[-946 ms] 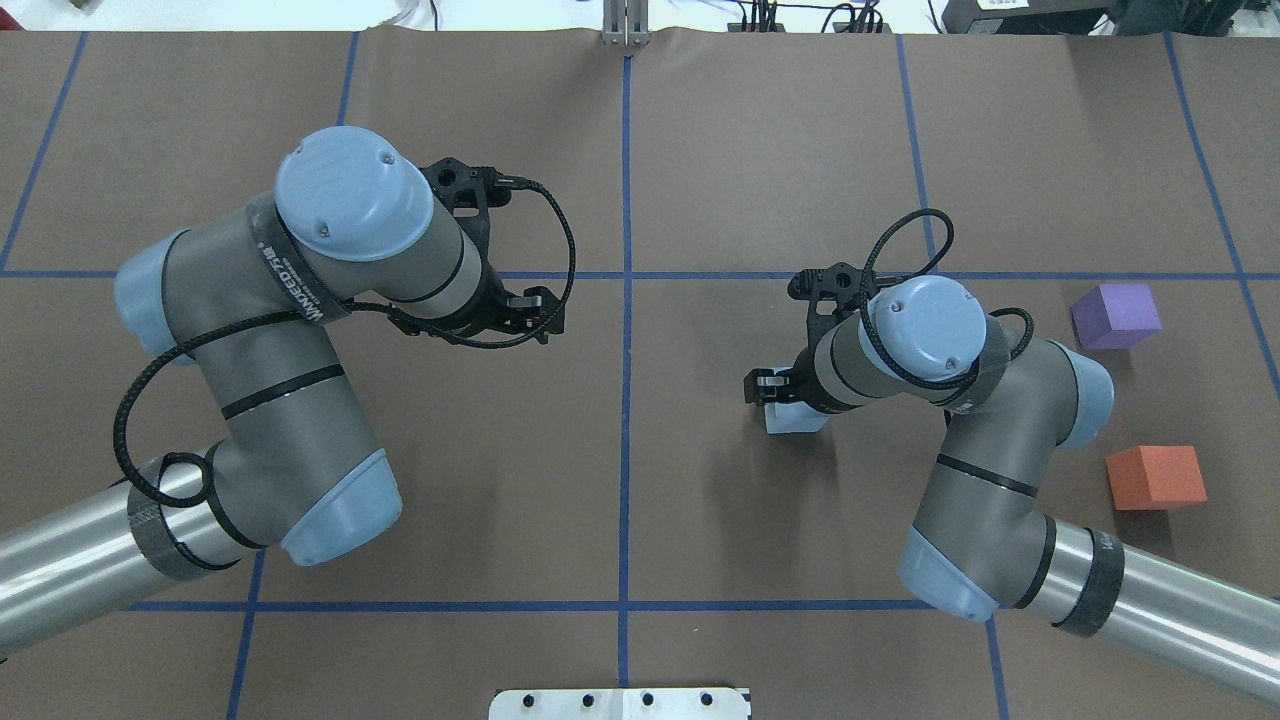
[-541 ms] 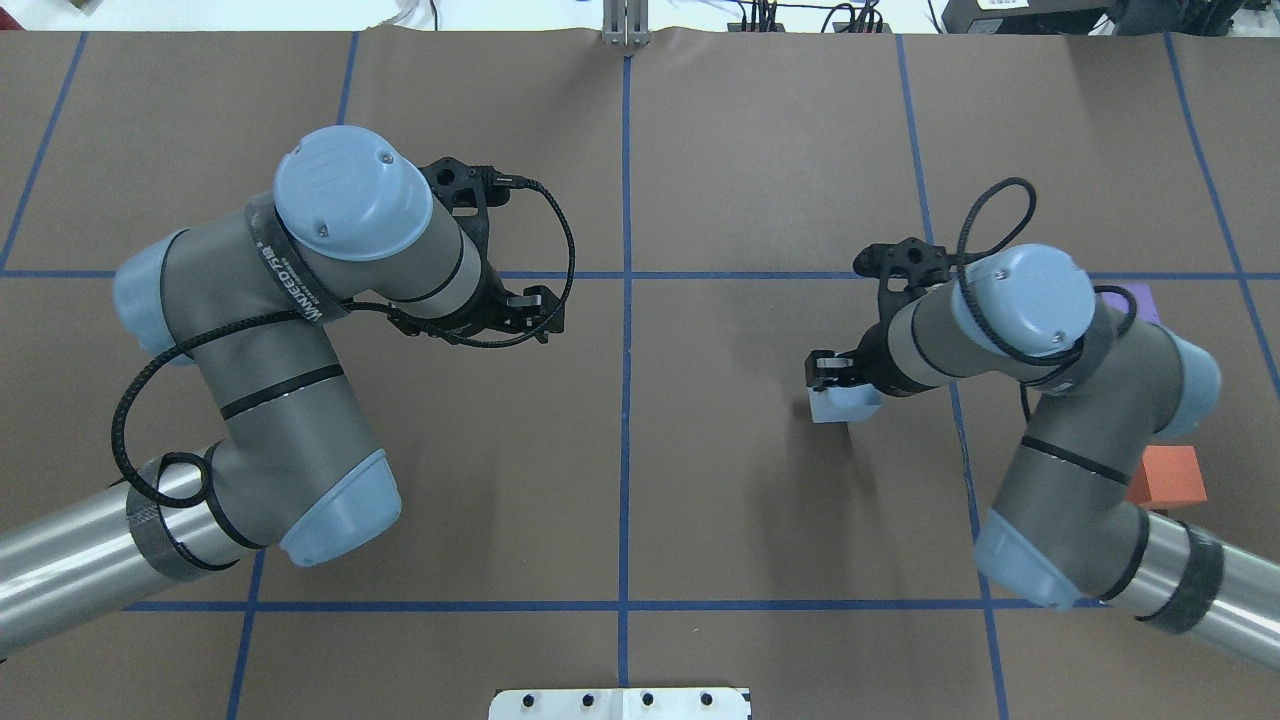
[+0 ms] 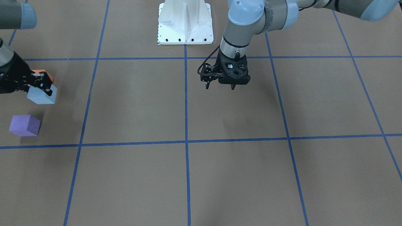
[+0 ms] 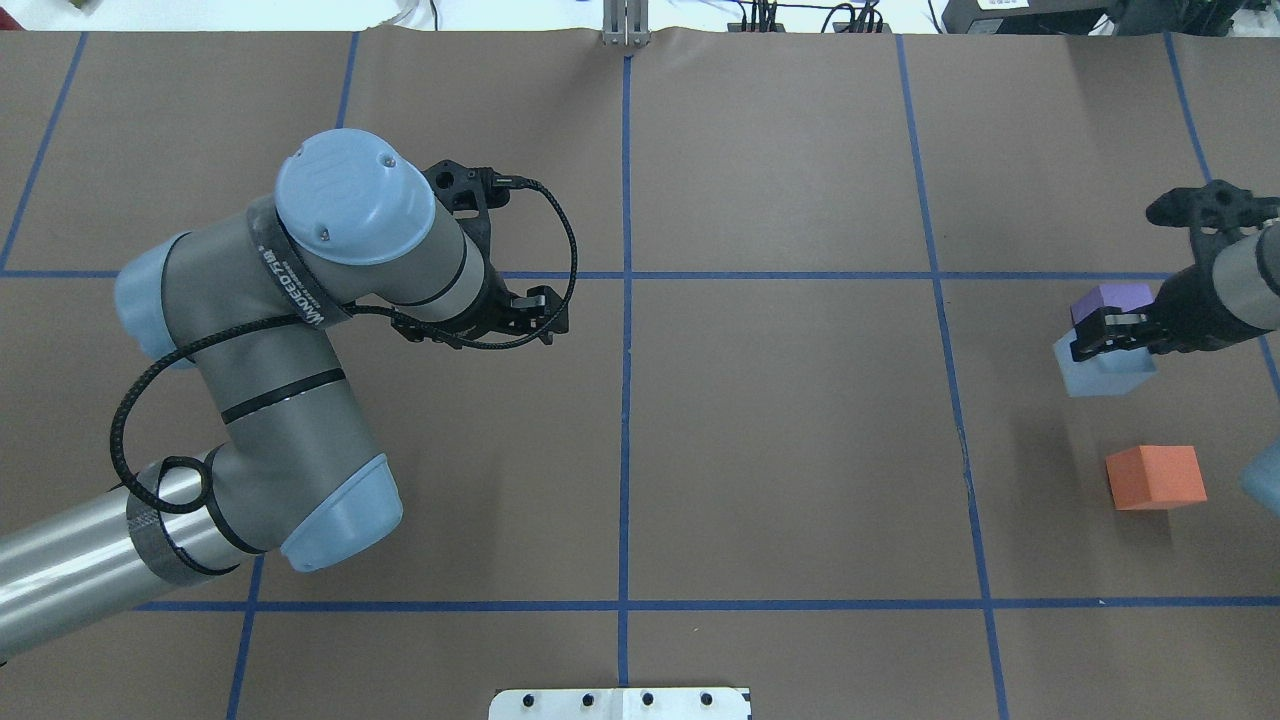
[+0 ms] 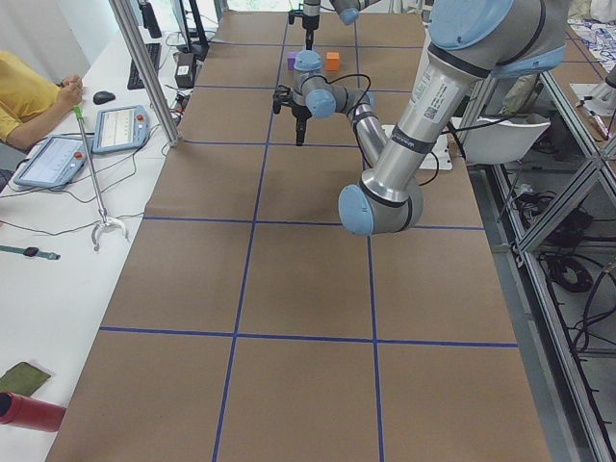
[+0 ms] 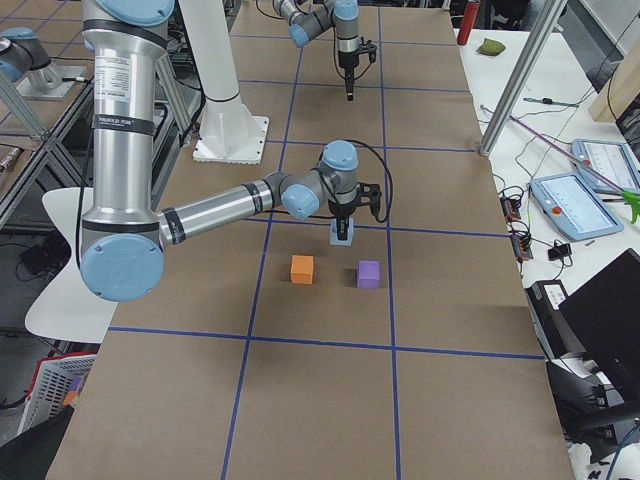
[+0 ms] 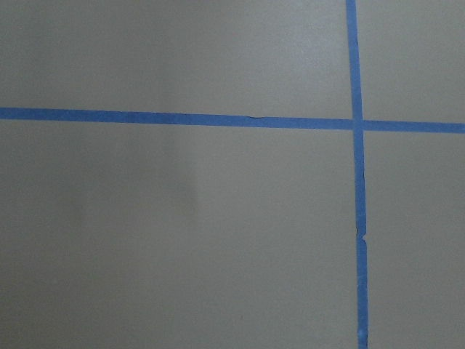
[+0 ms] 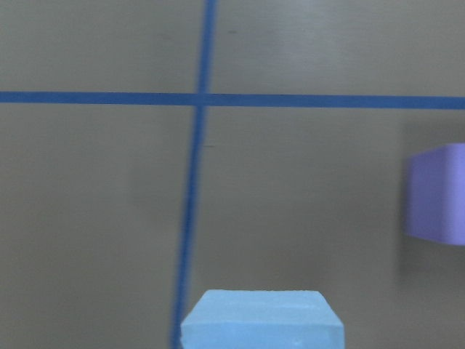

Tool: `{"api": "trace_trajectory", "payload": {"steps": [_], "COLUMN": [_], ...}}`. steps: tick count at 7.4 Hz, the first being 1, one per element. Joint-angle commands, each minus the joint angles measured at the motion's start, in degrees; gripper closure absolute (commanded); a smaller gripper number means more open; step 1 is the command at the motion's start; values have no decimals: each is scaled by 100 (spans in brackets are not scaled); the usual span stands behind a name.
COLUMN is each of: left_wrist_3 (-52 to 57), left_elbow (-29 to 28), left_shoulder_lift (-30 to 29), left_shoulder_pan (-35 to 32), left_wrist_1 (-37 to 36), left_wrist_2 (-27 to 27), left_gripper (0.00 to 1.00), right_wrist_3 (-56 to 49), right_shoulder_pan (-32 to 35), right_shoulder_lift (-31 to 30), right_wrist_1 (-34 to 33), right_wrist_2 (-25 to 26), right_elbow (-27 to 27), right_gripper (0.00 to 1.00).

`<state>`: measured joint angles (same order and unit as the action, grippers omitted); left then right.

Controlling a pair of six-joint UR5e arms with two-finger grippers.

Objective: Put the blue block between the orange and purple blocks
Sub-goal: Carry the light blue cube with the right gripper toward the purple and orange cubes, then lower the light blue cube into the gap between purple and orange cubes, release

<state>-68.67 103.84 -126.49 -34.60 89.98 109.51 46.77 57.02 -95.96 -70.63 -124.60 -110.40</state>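
My right gripper [image 4: 1108,338] is shut on the light blue block [image 4: 1100,372] and holds it above the table. In the overhead view the block overlaps the near left edge of the purple block [image 4: 1112,297]. The orange block [image 4: 1155,477] lies nearer the robot, with a gap between the two. In the front view the blue block [image 3: 42,95] hangs between the purple block [image 3: 24,125] and the partly hidden orange block [image 3: 42,72]. The right wrist view shows the blue block [image 8: 261,321] at the bottom and the purple block [image 8: 437,193] at the right. My left gripper [image 4: 538,315] is open and empty.
The table is brown paper with blue tape grid lines [image 4: 626,300]. The white robot base [image 3: 185,22] stands at the robot's edge. An operator [image 5: 29,96] with tablets sits at a side bench beyond the table's far edge.
My right arm has swung far to the right, carrying the blue block from mid-table to beside the purple block. The left arm has not moved.
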Motion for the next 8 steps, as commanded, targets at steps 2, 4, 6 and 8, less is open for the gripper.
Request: {"api": "trace_trajectory", "payload": {"steps": [2, 4, 6, 8], "left_wrist_3": [3, -14, -14, -23], "left_elbow": [84, 84, 84, 84], "left_shoulder_lift": [1, 1, 10, 10], "left_shoulder_pan": [-12, -3, -3, 14], "left_wrist_1": [-24, -24, -33, -24], "left_wrist_2": [-17, -9, -9, -9], "left_gripper": [0, 0, 0, 0], "right_wrist_3": [-81, -46, -28, 252], "right_shoulder_pan": [187, 178, 160, 125], "right_shoulder_lift": [-275, -187, -108, -81], "right_wrist_1": [14, 311, 646, 656], "right_wrist_2": [-64, -73, -108, -291], "right_elbow": [324, 666, 993, 994], "right_gripper": [100, 100, 100, 100]}}
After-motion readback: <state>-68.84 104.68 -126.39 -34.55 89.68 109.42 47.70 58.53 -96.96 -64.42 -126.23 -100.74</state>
